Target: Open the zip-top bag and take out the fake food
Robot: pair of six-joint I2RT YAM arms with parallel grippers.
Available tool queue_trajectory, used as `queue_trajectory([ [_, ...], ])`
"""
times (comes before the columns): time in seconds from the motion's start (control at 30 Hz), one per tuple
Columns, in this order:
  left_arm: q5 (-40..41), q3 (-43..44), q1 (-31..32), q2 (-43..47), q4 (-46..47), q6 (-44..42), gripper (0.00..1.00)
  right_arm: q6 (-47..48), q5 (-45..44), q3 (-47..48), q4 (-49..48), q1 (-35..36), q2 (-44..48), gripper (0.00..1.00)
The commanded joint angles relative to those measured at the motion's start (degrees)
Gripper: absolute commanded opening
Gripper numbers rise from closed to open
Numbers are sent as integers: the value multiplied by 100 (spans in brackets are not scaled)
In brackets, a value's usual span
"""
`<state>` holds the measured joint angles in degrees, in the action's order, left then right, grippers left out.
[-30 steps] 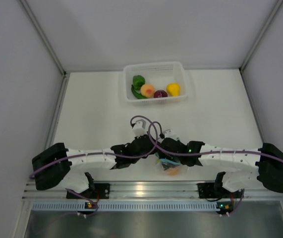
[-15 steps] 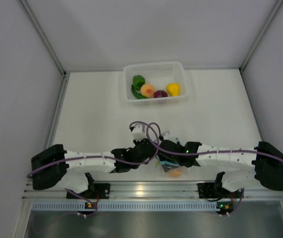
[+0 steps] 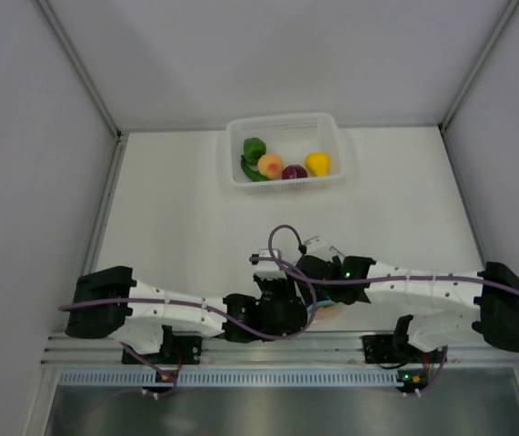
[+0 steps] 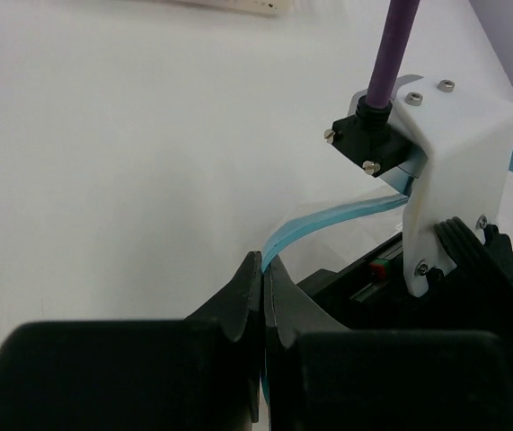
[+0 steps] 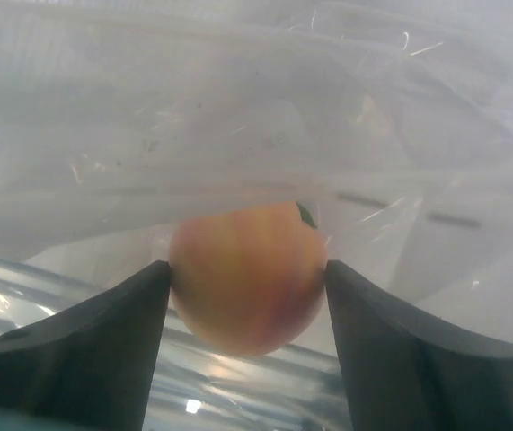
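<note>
Where the left arm [image 3: 164,313] lies along the counter's [image 3: 173,209] near edge, well on the near side of the white basket [image 3: 282,121], the left fingers [image 4: 263,274] are pinched together on the light blue zip strip [image 4: 328,218] of the zip-top bag [image 5: 238,117]. Just right of them, equally far from the basket, the right fingers [image 5: 148,301] are parted around a peach-orange fruit [image 5: 245,269] against the bag's clear film. Bare counter lies open between bag and basket, where five pieces of fake food [image 3: 282,165] sit.

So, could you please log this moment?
left jaws: shut on zip-top bag | right jaws: part open around peach-orange fruit | basket: five fake foods
</note>
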<state>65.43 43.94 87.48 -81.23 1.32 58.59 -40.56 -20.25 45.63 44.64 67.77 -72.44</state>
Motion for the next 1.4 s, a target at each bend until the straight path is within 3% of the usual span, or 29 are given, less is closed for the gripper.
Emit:
queue_trajectory([
  [0.0, 629, 650, 234, -165, 325, 100, 0, -180, 399, -343, -167, 149, -111, 70],
  [0.17, 603, 730, 243, -340, 334, 65, 0, -216, 354, -458, -228, 158, -279, 72],
  [0.23, 629, 826, 269, -376, 325, -66, 0, -155, 434, -449, -315, 167, -419, 78],
  [0.5, 541, 905, 269, -516, 334, -137, 0, -154, 680, -809, -807, 211, -595, 80],
  [0.6, 497, 958, 261, -587, 325, -190, 0, -172, 584, -775, -756, 219, -508, 73],
  [0.63, 454, 949, 234, -596, 325, -181, 0, -181, 531, -740, -703, 228, -464, 60],
  [0.67, 392, 941, 208, -587, 316, -172, 0, -207, 348, -661, -650, 228, -394, 56],
  [0.83, 120, 774, 76, -517, 325, 3, 0, -242, 22, -450, -501, 219, 441, 44],
  [1.07, -109, 756, 67, -481, 342, 30, 0, -23, -716, -90, -569, 219, 1127, 40],
  [1.37, -57, 634, 41, -394, 334, 56, 0, 434, -823, 227, -992, 211, 1855, 39],
])
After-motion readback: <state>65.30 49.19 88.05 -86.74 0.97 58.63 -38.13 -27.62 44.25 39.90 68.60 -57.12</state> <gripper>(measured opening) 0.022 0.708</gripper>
